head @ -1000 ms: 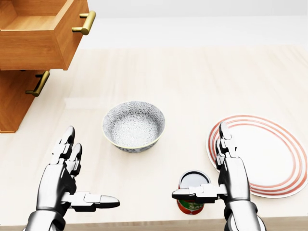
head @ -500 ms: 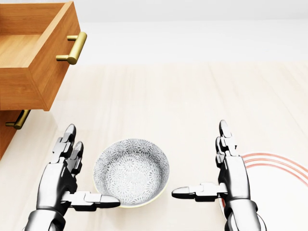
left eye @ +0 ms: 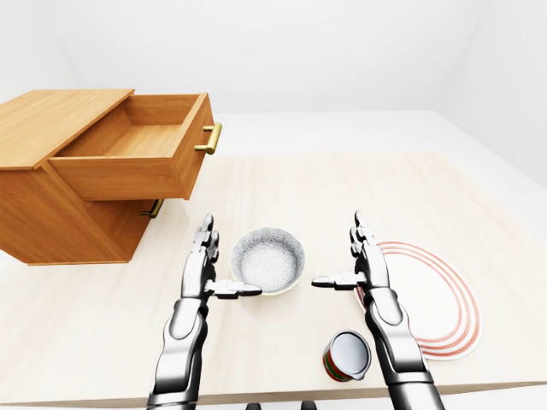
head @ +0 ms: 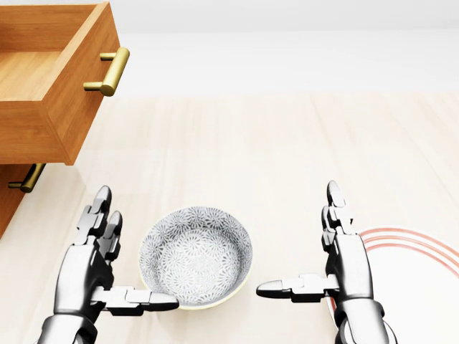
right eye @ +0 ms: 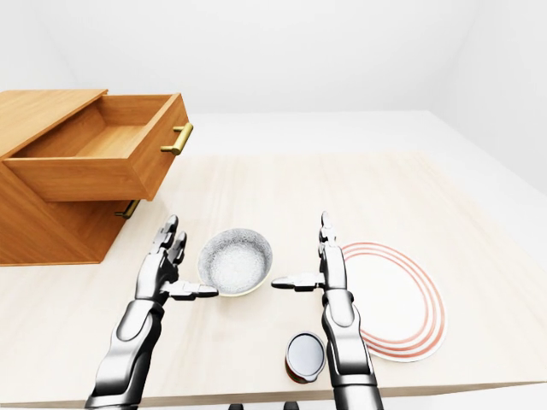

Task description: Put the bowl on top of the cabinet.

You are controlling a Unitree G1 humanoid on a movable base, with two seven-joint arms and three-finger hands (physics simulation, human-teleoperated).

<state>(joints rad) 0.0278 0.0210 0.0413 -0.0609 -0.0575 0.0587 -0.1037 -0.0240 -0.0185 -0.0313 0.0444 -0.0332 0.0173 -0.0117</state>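
Two hands, both splayed wide: left hand and right hand flank the bowl, fingers straight, thumbs pointing inward. Left thumb overlaps the bowl's rim in the head view; contact unclear. Bowl upright on table, empty, patterned grey-white. Cabinet at left-eye view's left; top drawer pulled out, empty. Striped plate right of right hand. Can near table's bottom edge, just beside plate; contents unclear.

Left robot hand and right robot hand both spread flat, thumbs toward each other.
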